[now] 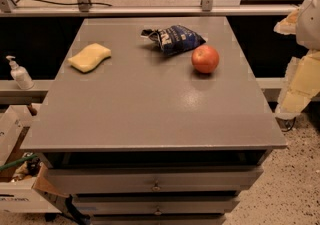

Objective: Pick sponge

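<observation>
View: camera view, the only one, looking down at a slant on a cabinet.
Cabinet (150,114): grey, flat top, with drawer fronts below that carry small metal pulls.
Sponge (90,57): pale yellow, flat, with wavy sides; it lies on the far left part of the cabinet top, near the left edge and touching nothing else.
Snack bag (172,38): dark blue with white print, crumpled; it lies at the far middle of the top, well right of the sponge.
Apple (205,59): red-orange, upright, just right of the bag and nearer the camera; whether the two touch cannot be told.
Gripper (299,81): pale yellow padding, cut by the right edge of the view; it is off the cabinet's right side, well apart from the sponge and holding nothing visible. It is wide open.
Pump bottle (19,74): white, upright on a ledge left of the cabinet.
Cardboard box (15,189): on the floor at lower left, partly cut off.
</observation>
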